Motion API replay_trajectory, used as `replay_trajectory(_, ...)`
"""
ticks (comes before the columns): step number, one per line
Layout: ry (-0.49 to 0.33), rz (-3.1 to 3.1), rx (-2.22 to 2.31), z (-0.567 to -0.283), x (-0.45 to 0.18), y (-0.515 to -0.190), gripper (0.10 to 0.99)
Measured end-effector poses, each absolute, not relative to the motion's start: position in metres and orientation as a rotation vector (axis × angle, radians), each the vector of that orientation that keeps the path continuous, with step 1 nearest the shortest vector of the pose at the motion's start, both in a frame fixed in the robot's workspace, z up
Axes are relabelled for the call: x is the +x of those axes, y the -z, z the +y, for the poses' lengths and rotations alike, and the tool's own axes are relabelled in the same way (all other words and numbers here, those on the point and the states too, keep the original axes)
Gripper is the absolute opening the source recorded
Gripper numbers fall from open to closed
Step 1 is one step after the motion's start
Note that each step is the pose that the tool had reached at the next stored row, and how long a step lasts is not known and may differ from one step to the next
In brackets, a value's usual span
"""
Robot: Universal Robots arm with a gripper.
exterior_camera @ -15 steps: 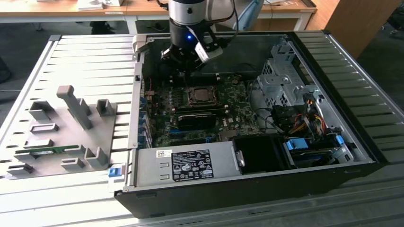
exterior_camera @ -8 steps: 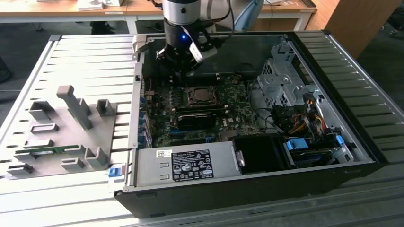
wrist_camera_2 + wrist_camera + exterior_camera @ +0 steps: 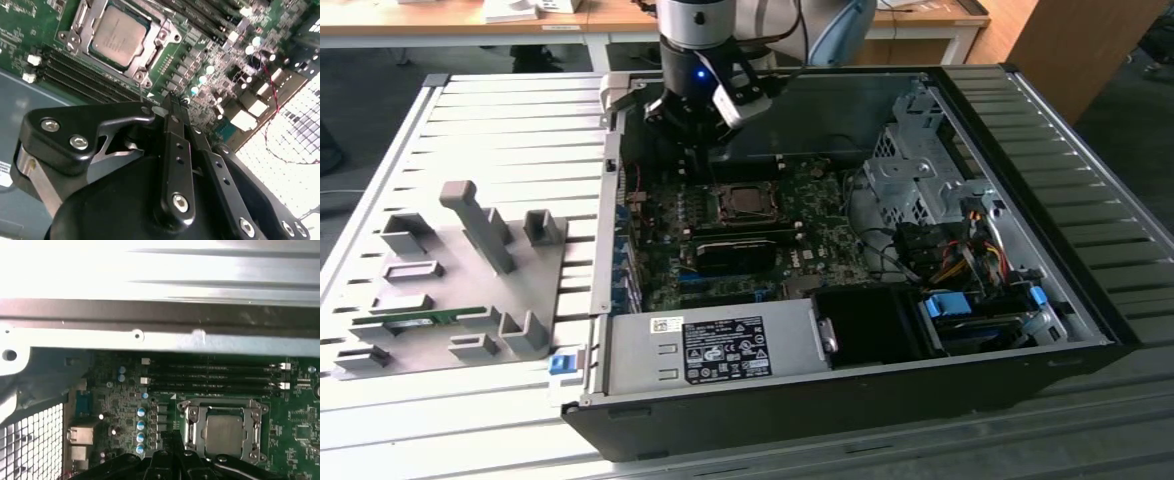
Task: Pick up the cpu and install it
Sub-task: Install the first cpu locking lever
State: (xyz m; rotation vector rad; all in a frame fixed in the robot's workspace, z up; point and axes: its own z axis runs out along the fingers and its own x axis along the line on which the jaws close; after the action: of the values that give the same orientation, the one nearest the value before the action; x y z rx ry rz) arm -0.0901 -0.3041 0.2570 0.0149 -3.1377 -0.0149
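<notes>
The cpu (image 3: 747,203) lies flat in the open socket on the green motherboard (image 3: 787,262), silver top up. In both wrist views the cpu (image 3: 119,35) (image 3: 224,434) rests inside the metal socket frame. My gripper (image 3: 698,172) hangs inside the computer case, just beyond the socket toward the exterior view's left and back. Its black fingers (image 3: 176,150) meet at the tips, shut with nothing between them. The gripper (image 3: 172,101) is apart from the chip, above the board beside the memory slots (image 3: 85,75).
The open black computer case (image 3: 854,400) holds a grey power supply (image 3: 707,350) at the front, a drive cage (image 3: 921,170) and coloured cables (image 3: 961,260) at the exterior view's right. A grey fixture plate (image 3: 454,290) with blocks and a green memory stick (image 3: 420,320) lies outside, left.
</notes>
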Motion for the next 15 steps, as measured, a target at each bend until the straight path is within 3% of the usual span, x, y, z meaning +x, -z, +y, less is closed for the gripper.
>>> replay_trajectory(15,0.015,-3.139,0.015,-0.291,-0.085,-0.256,0.106)
